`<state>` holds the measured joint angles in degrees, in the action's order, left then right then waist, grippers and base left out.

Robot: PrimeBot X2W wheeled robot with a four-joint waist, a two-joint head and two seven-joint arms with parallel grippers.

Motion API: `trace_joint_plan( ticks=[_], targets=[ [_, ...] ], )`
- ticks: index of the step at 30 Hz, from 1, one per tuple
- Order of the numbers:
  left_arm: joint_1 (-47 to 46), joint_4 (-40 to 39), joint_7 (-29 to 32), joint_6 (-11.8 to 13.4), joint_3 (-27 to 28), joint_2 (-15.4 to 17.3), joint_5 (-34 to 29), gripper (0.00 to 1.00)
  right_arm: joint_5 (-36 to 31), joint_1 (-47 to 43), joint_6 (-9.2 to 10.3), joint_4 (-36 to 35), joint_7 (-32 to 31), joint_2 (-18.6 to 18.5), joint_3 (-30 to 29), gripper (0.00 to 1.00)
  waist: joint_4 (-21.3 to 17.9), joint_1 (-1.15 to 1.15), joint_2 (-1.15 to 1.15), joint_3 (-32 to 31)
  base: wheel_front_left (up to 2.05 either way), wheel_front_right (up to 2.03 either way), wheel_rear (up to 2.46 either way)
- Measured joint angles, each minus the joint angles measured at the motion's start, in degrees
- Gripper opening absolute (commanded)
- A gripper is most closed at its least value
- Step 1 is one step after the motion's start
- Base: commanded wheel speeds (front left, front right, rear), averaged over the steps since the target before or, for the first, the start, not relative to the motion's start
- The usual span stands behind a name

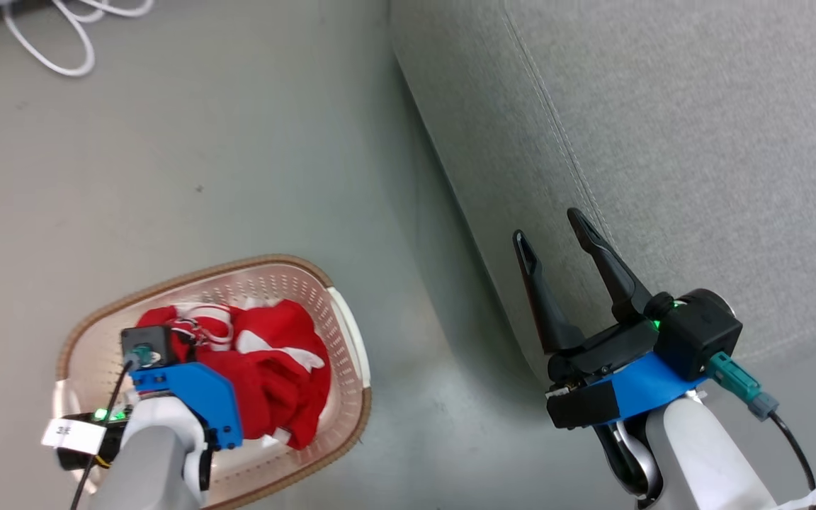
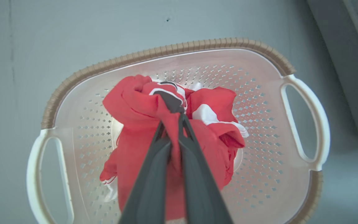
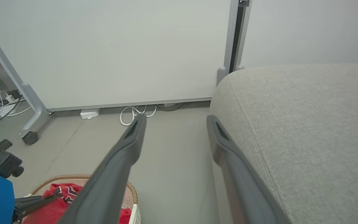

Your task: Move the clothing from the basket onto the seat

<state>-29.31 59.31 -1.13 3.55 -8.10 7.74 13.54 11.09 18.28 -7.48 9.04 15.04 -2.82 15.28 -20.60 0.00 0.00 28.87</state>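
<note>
left claw [image 2: 174, 107], seen along its own fingers: nearly closed, pinching a raised fold of the red clothing [image 2: 135, 102]. the clothing lies bunched in the middle of the basket [image 2: 197, 43], which stands on the floor [image 1: 238, 142] beside the seat [image 1: 698, 142]. whether the fold belongs to one garment or both cannot be told. right claw [image 1: 547, 227]: spread wide and empty, held at the front edge of the seat, well apart from the basket.

likely faults from here. the grip takes only a thin fold, so the cloth may slide out during the lift. the two garments look tangled, so the second may ride up and drop onto the floor short of the seat. a trailing hem may catch the basket rim and tip or drag the light basket.
</note>
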Motion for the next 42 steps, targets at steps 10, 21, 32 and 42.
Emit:
trace_joint_plan(
  ticks=[10, 21, 32, 42],
  targets=[
    [1.0, -0.5, -3.6, -5.1, -4.1, -2.8, -0.2, 0.00, -2.5, -3.1, 0.00, 2.9, 0.0, 0.0, -1.3, 1.00, 6.3, -0.01, 0.00, -9.2, 0.00, 0.00, 0.00],
    [0.4, -1.0, -6.9, -9.5, -10.5, -4.5, -0.7, 0.00, -3.5, -6.9, 0.00, 5.5, 0.0, 0.0, -2.9, 1.00, 11.7, -0.01, 0.00, -18.4, 0.00, 0.00, 0.00],
    [-1.4, -9.7, -6.8, -10.7, -21.2, -4.8, 4.7, 0.00, -4.0, -9.0, 0.00, 7.1, 0.0, 0.0, -2.1, 1.00, 13.7, -0.01, 0.01, -24.5, 0.00, 0.00, 0.00],
    [-3.9, -18.4, -5.6, -9.7, -30.1, -4.9, 12.1, 0.00, -4.5, -11.2, 0.00, 8.5, 0.0, 0.0, -1.7, 1.00, 14.4, -0.01, 0.00, -28.2, 0.00, 0.00, 0.00]
  ],
)
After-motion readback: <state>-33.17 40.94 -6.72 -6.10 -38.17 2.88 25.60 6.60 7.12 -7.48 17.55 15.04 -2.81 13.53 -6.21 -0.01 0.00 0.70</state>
